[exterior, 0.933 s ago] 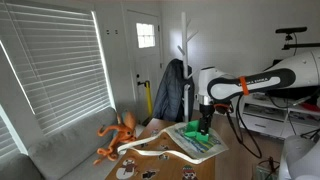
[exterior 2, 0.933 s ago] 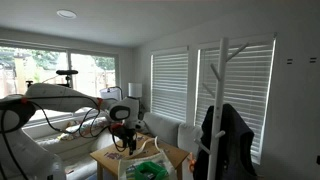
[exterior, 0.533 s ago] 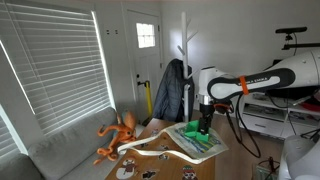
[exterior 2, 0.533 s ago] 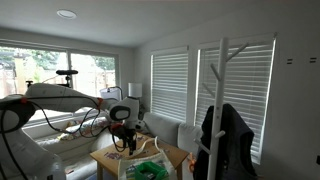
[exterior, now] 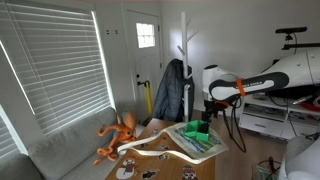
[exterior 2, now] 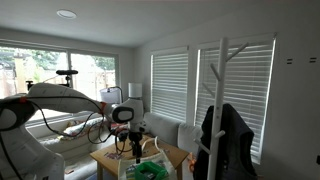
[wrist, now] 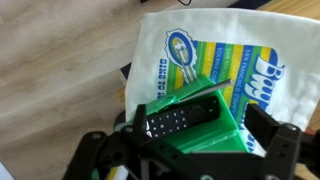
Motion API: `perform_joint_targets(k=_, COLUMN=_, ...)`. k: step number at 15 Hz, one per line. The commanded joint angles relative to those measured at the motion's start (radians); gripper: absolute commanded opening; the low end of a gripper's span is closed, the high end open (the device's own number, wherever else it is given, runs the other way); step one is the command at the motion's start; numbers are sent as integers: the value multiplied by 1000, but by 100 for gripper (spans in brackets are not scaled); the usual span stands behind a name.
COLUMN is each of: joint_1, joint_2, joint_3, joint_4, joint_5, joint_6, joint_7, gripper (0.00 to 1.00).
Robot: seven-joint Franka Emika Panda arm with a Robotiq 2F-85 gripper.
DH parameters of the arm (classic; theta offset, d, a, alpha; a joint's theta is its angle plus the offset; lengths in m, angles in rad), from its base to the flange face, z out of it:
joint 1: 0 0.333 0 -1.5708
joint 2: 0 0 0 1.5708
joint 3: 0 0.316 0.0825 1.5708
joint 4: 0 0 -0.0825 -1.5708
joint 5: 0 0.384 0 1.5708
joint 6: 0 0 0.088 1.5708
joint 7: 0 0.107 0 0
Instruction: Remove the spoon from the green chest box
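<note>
The green chest box [wrist: 205, 132] stands open on a printed cloth, right under my gripper [wrist: 185, 148] in the wrist view. A black remote control [wrist: 180, 115] lies inside it. A thin grey strip runs along the box's upper edge; I cannot tell if it is the spoon. My gripper's two fingers stand wide apart on either side of the box, open and empty. In an exterior view the gripper [exterior: 211, 113] hangs a little above the green box [exterior: 197, 128]. The arm also shows in an exterior view [exterior 2: 122, 115].
A white cloth with a blue, yellow and green print [wrist: 235, 45] lies under the box on the wooden table [wrist: 60, 60]. An orange octopus toy [exterior: 118, 135], the white curved strap of the cloth bag and a coat stand with a dark jacket [exterior: 170, 90] are nearby.
My gripper has shifted slightly to the right in the exterior view. The box has not moved.
</note>
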Motion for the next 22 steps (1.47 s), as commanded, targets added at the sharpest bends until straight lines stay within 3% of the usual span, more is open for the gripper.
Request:
perform_joint_targets(k=1, joint_1=-17, joint_2=53, joint_3=31, joint_4=4, joint_5=16, joint_6=-22, joint_7=173, gripper=100)
perform_joint_targets(k=5, joint_1=-20, joint_2=69, joint_3=25, joint_4=-14, joint_5=109, joint_6=-14, joint_7=338, gripper=100)
perform_joint_targets(k=10, joint_1=-76, joint_2=72, joint_3=8, joint_4=-12, joint_5=81, joint_6=-8, joint_7=474, gripper=100)
perform_joint_targets(k=14, joint_1=-67, joint_2=90, joint_3=-5, joint_4=-29, joint_5=140, joint_6=6, joint_7=490, gripper=93)
perform_joint_targets(k=17, joint_1=-50, joint_2=67, joint_3=14, joint_4=-66, joint_5=158, joint_6=48, joint_7=488, gripper=96)
perform_joint_targets(k=20, joint_1=-52, joint_2=58, joint_3=42, joint_4=-91, joint_5=89, joint_6=103, joint_7=488, gripper=99)
perform_joint_targets(k=22, joint_1=-51, joint_2=85, joint_3=33, joint_4=-65, joint_5=111, joint_6=77, joint_7=473, gripper=100)
